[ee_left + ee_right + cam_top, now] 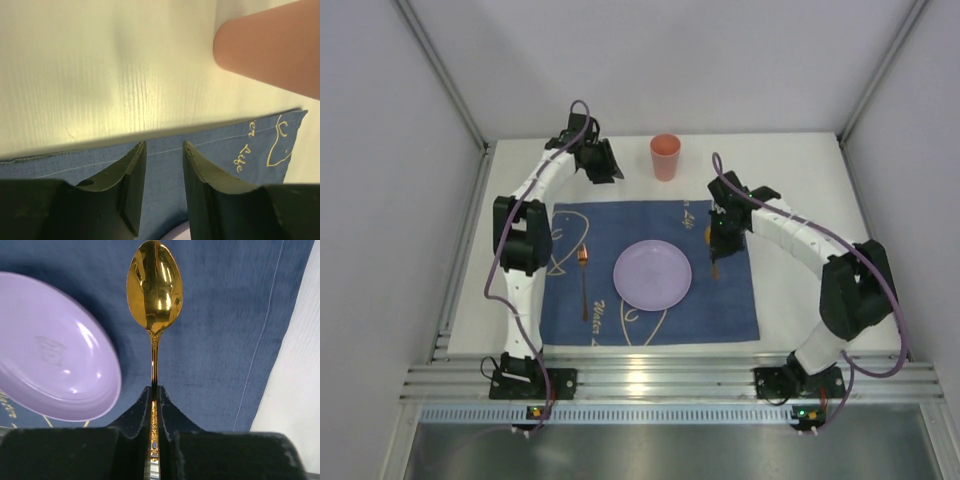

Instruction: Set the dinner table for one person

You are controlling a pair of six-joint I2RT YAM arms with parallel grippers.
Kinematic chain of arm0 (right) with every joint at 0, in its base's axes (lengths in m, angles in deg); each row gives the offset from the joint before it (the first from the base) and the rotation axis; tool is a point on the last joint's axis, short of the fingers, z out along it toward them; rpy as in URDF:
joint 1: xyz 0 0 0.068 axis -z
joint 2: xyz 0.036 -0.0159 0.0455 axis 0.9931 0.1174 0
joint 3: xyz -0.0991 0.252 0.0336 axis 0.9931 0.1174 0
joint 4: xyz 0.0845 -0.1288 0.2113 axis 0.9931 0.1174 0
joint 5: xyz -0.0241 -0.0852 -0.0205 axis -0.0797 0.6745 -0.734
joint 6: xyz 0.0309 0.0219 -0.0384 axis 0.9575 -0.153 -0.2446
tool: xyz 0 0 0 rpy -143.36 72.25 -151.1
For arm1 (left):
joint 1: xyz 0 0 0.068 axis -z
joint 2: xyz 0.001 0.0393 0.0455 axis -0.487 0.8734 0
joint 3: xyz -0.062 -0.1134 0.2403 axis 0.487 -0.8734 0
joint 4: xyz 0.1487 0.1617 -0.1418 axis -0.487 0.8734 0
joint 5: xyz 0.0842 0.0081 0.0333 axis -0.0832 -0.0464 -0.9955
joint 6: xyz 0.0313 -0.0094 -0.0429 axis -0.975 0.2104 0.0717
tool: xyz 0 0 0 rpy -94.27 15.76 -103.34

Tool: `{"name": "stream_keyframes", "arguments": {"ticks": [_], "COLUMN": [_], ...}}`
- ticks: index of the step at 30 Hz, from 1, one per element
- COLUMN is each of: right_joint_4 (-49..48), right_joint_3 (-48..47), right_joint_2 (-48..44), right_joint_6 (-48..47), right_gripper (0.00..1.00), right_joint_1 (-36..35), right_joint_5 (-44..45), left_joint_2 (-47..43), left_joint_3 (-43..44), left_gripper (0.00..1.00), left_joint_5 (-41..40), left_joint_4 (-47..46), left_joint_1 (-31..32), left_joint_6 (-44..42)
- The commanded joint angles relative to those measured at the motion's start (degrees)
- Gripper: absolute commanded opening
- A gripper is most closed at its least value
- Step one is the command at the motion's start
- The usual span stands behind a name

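Note:
The white dinner table carries a blue placemat with a lilac plate at its middle. A gold fork lies on the mat left of the plate. My right gripper is shut on the handle of a gold spoon, held over the mat right of the plate. A pink cup stands upright on the table behind the mat. My left gripper is open and empty over the mat's far edge, left of the cup.
Grey walls close in the table on the left, right and back. An aluminium rail runs along the near edge, with both arm bases on it. Bare white tabletop shows to the right of the mat.

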State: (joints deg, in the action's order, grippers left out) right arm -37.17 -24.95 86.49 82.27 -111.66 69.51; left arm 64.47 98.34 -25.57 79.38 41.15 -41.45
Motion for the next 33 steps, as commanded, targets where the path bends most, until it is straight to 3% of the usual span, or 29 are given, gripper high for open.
{"name": "stream_keyframes", "arguments": {"ticks": [1, 7, 12, 16, 17, 18, 20, 21, 26, 33], "right_joint_4": [-5.5, -10.4, -13.0, -8.8, -8.1, -7.3, -6.0, -5.7, -1.3, 6.9], "right_joint_3": [5.5, 14.7, 15.5, 14.1, 14.0, 13.9, 13.3, 12.7, 9.3, 4.1], "right_joint_2": [-4.8, -4.0, -0.6, 3.7, 3.9, 4.4, 4.5, 4.3, 2.1, -11.7], "right_joint_6": [6.5, 10.7, 11.5, 11.8, 11.6, 11.4, 10.0, 9.4, 5.2, -0.2], "right_gripper": [0.00, 0.00, 0.00, 0.00, 0.21, 0.35, 0.55, 0.60, 0.66, 0.68], "right_joint_1": [-0.6, -4.3, -7.8, -8.8, -8.9, -8.8, -8.9, -8.9, -8.8, -8.2], "right_joint_5": [-3.2, -4.8, -3.4, -1.9, -1.7, -1.2, -0.9, -0.9, 0.8, 6.9], "left_joint_2": [1.0, 2.5, 3.2, 2.9, 2.5, 2.0, 1.5, 0.6, -1.6, -4.0], "left_joint_3": [2.7, 2.2, 1.4, 1.3, 1.3, 1.1, 0.5, -0.7, -1.9, 1.3], "left_gripper": [0.40, 0.38, 0.38, 0.37, 0.37, 0.37, 0.37, 0.37, 0.37, 0.39], "left_joint_5": [2.1, 2.8, 3.9, 3.4, 3.2, 2.9, 1.5, 1.3, 0.1, -1.2], "left_joint_4": [-3.6, -3.5, -3.4, -3.7, -3.8, -4.1, -4.6, -5.7, -9.0, -18.9], "left_joint_1": [-0.1, 0.3, 0.5, 1.0, 1.3, 1.4, 2.0, 2.1, 3.3, 5.7], "left_joint_6": [3.8, 4.8, 5.1, 5.0, 5.0, 4.8, 4.9, 5.3, 6.4, 10.4]}}
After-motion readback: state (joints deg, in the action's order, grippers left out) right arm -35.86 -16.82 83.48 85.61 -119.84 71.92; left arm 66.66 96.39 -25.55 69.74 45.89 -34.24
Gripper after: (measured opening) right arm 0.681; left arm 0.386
